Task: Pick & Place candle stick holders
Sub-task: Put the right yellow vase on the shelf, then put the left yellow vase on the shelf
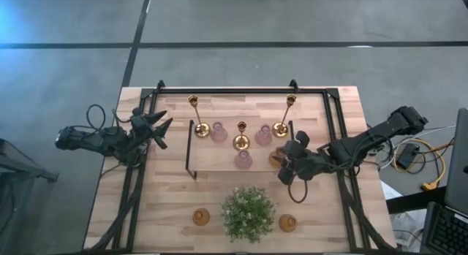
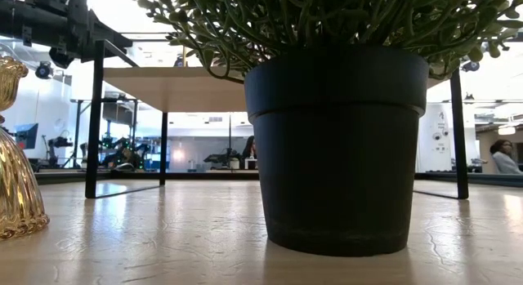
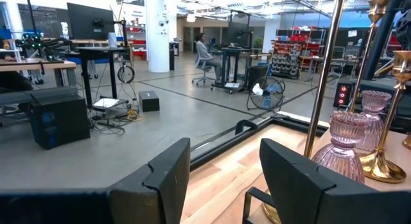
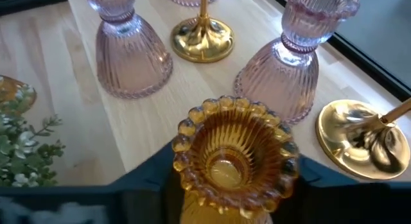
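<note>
Between the right gripper's (image 1: pixel 287 161) dark fingers sits an amber glass holder (image 4: pixel 234 156), ribbed, with a beaded rim; the fingers flank it closely, so it looks gripped, at the right end of the raised wooden shelf (image 1: pixel 212 156). Just beyond it stand two pink-lilac ribbed holders (image 4: pixel 128 54) and round brass bases (image 4: pixel 202 39), detail the overhead view loses. That view alone shows two more amber holders (image 1: pixel 201 217) beside the potted plant (image 1: pixel 248 213), and the left gripper (image 1: pixel 162 129) open at the table's left edge

Pale wooden table (image 1: pixel 175 211) carries a potted plant (image 1: pixel 248 213), two amber holders (image 1: pixel 201 217), a low shelf (image 1: pixel 212 158)
</note>
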Robot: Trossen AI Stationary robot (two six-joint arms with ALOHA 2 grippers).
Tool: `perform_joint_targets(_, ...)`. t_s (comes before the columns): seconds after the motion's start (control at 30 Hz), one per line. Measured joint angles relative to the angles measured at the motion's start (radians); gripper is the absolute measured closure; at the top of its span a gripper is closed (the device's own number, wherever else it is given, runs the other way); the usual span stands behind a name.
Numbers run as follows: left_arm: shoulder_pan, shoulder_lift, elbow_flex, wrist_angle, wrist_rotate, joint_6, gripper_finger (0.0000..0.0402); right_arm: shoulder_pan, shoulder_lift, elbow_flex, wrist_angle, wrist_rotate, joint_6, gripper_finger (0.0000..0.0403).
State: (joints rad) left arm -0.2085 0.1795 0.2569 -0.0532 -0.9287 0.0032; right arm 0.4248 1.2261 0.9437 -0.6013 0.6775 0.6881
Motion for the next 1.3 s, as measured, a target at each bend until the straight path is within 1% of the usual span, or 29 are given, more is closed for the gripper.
perform_joint_targets(0.1,0.000,0.000,0.000,0.000,0.000,0.000,0.0209,-0.001,0.001,-0.002,-0.004,0.000,-0.002,0.0202)
perform_joint_targets(0.2,0.000,0.000,0.000,0.000,0.000,0.000,0.0209,-0.001,0.001,-0.002,0.000,0.000,-0.002,0.0169)
perform_joint_targets(0.47,0.000,0.000,0.000,0.000,0.004,0.000,0.0209,-0.002,0.000,0.006,0.004,0.003,-0.024,0.0106)
perform_joint_targets(0.63,0.000,0.000,0.000,0.000,0.011,0.026,0.0209,-0.002,-0.001,0.036,-0.026,0.002,-0.066,0.0080)
perform_joint_targets(0.73,0.000,0.000,0.000,0.000,0.016,0.026,0.0209,-0.002,-0.001,0.069,-0.092,0.002,-0.058,0.0075)
perform_joint_targets(0.87,0.000,0.000,0.000,0.000,0.023,0.026,0.0209,-0.002,-0.001,0.129,-0.181,-0.001,-0.030,0.0078)
perform_joint_targets(1.07,0.000,0.000,0.000,0.000,0.072,0.023,0.0209,0.007,-0.002,0.232,-0.260,-0.035,-0.028,0.0088)
perform_joint_targets(1.2,0.000,0.000,0.000,-0.001,0.118,0.022,0.0209,0.034,-0.002,0.290,-0.324,-0.073,-0.027,0.0098)
perform_joint_targets(1.3,0.000,0.000,0.034,-0.066,0.200,-0.002,0.0209,0.066,-0.002,0.330,-0.412,-0.074,0.025,0.0106)
